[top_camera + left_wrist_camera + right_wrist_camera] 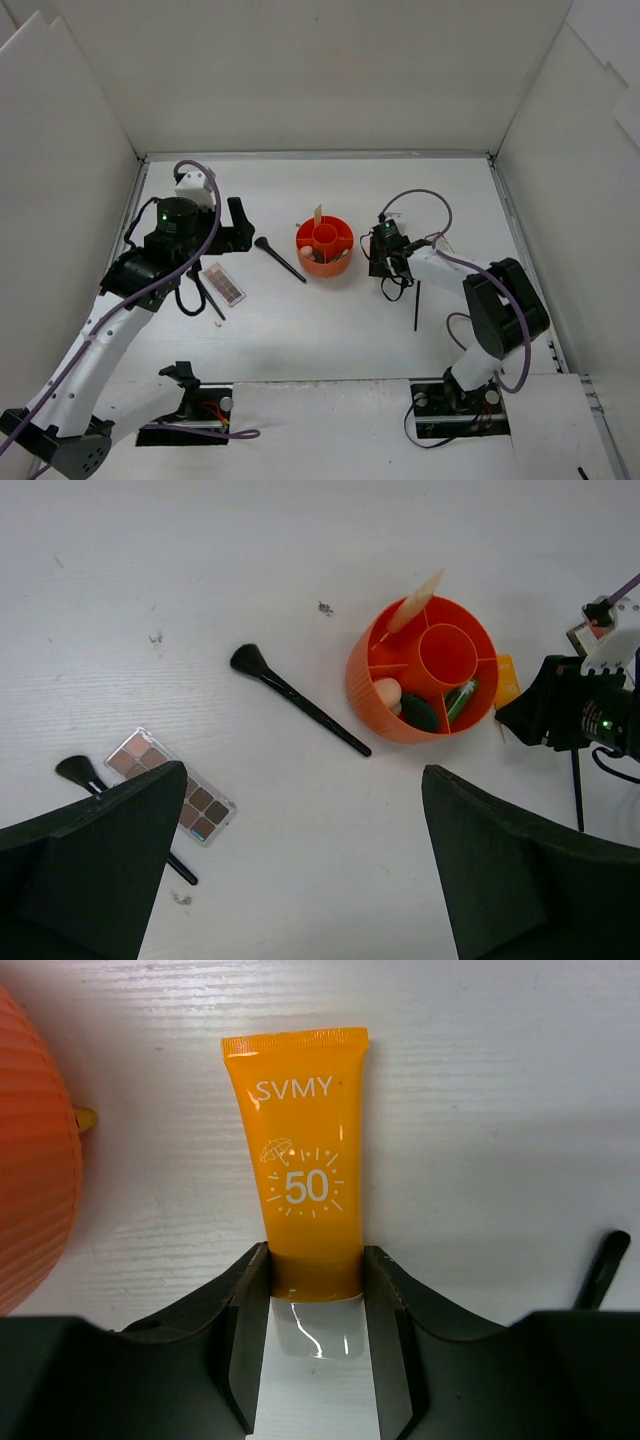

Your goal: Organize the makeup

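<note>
My right gripper [315, 1290] is shut on the orange tube [300, 1160], pinching it near its clear cap, low over the table just right of the red-orange holder [30, 1150]. In the top view this gripper [379, 258] sits beside the holder [324, 262]. The holder [365, 680] contains a beige stick [415, 602], a sponge [388, 692], a dark green compact [420, 713] and a green tube [460, 700]. A black brush [300, 700], an eyeshadow palette [170, 785] and a second brush [80, 772] lie left of it. My left gripper [300, 870] is open and empty above the table.
A third thin black brush [417, 305] lies on the table near the right arm; it also shows in the right wrist view [600, 1270]. White walls enclose the table on three sides. Purple cables loop over both arms.
</note>
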{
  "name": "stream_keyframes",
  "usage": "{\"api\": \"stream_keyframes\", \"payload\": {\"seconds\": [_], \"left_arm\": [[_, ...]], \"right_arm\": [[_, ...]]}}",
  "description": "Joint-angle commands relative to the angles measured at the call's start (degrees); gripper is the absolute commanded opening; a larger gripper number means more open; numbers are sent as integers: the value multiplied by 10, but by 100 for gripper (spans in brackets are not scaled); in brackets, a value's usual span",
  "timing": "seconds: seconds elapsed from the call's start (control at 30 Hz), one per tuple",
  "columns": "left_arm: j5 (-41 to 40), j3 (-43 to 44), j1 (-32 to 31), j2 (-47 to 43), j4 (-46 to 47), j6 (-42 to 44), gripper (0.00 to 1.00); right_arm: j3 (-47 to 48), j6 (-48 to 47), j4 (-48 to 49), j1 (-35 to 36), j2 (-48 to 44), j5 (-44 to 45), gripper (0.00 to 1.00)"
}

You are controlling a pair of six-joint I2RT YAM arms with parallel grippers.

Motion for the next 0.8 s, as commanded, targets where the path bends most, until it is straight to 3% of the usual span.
{"api": "stream_keyframes", "payload": {"seconds": [0.0, 0.37, 0.57, 0.77], "left_arm": [[76, 19, 2, 20, 18, -1, 99], [304, 55, -9, 69, 104, -60, 95], [353, 76, -61, 132, 168, -100, 90], [368, 121, -115, 211, 187, -124, 84]], "right_arm": [[-8, -1, 0, -4, -74, 31, 9], [-67, -65, -27, 40, -356, -36, 7], [-67, -99, -31, 61, -447, -101, 7], [-62, -109, -32, 74, -472, -158, 8]]}}
